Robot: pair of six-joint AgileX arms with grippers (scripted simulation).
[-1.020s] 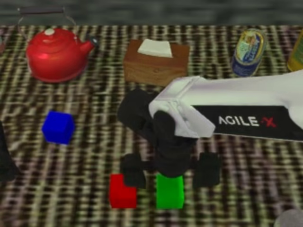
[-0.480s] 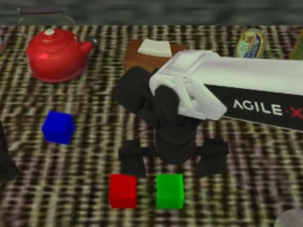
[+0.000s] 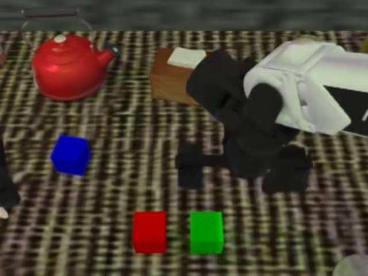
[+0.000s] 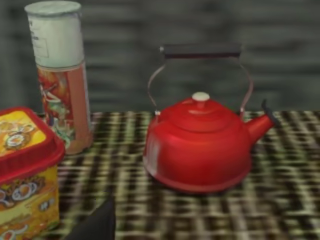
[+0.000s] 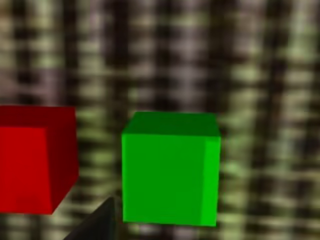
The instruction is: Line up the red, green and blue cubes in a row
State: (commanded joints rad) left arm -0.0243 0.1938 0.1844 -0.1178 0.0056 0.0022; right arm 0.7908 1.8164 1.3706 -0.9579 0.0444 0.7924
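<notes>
The red cube (image 3: 149, 232) and the green cube (image 3: 206, 232) sit side by side near the front edge, a small gap between them. The blue cube (image 3: 71, 154) lies apart, farther back on the left. My right gripper (image 3: 238, 171) hangs open and empty above the cloth, behind and to the right of the green cube. In the right wrist view the green cube (image 5: 170, 167) and red cube (image 5: 35, 160) show beyond one dark fingertip (image 5: 97, 222). My left arm (image 3: 4, 190) is parked at the left edge, open; one fingertip (image 4: 97, 225) shows in its wrist view.
A glossy red kettle (image 3: 69, 63) stands at the back left, a wooden tissue box (image 3: 169, 77) at the back middle, partly behind the right arm. The left wrist view shows the kettle (image 4: 200, 145), a tall canister (image 4: 60, 75) and a yellow tub (image 4: 25, 175).
My right gripper, open throughout, has risen and drawn back to the right, away from the green cube. The cubes have not moved.
</notes>
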